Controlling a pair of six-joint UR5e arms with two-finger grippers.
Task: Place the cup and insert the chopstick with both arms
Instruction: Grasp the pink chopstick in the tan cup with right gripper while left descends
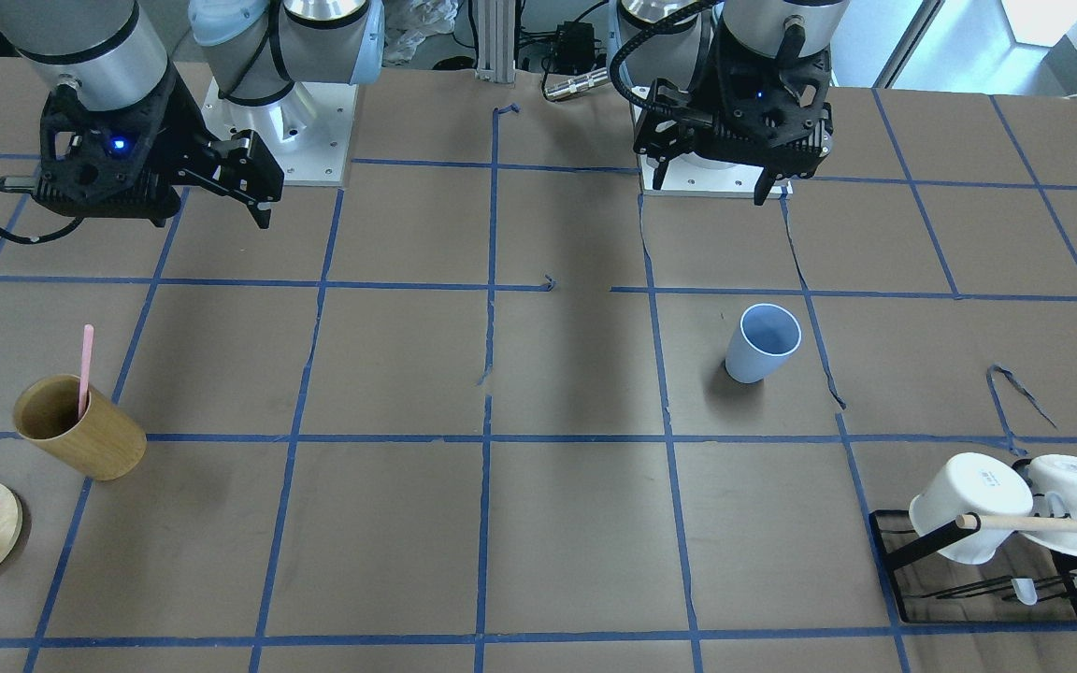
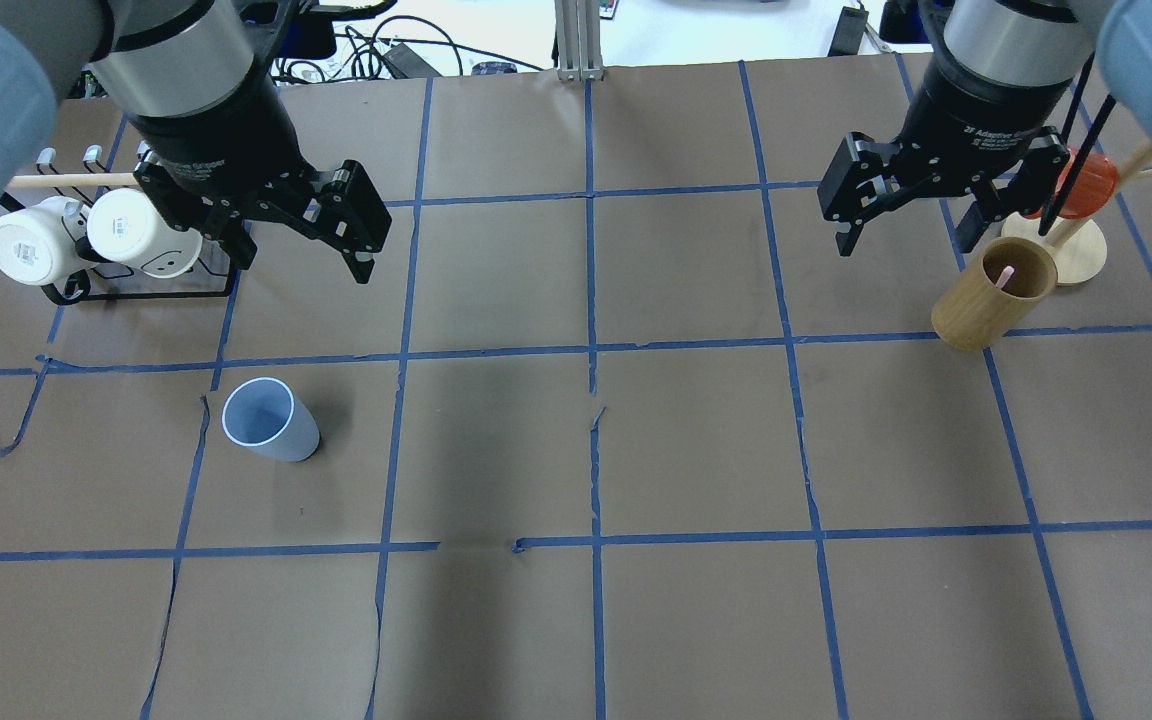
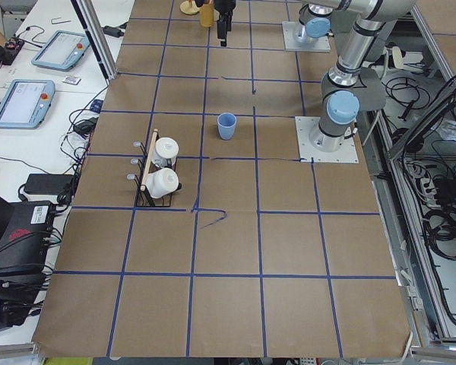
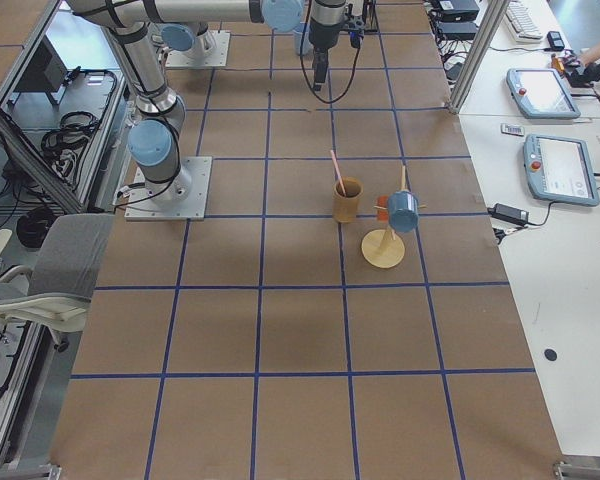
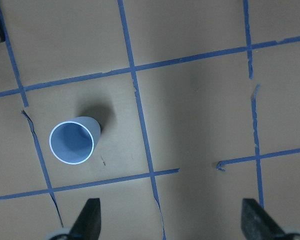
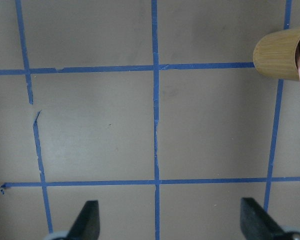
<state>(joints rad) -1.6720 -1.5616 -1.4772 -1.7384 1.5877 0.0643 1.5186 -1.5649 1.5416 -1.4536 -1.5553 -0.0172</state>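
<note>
Light-blue cup (image 2: 271, 432) being borne upright on table (image 2: 696, 450) | chopstick (image 1: 86, 360) being propped in wooden cup (image 1: 94, 439) | left gripper (image 2: 304, 255), right gripper (image 2: 906, 250): fingers being held wide, empty.

On my feed the surface (image 2: 696, 440) is smooth and matt brown, with blue tape across it that is creased and torn in places. The cup (image 2: 271, 425) looks like smooth satin plastic, the chopstick (image 1: 86, 365) is smooth, and the tan holder (image 2: 986, 300) is grained wood. I read the left pincer (image 2: 304, 262) and right pincer (image 2: 908, 250) as matt black plastic
</note>
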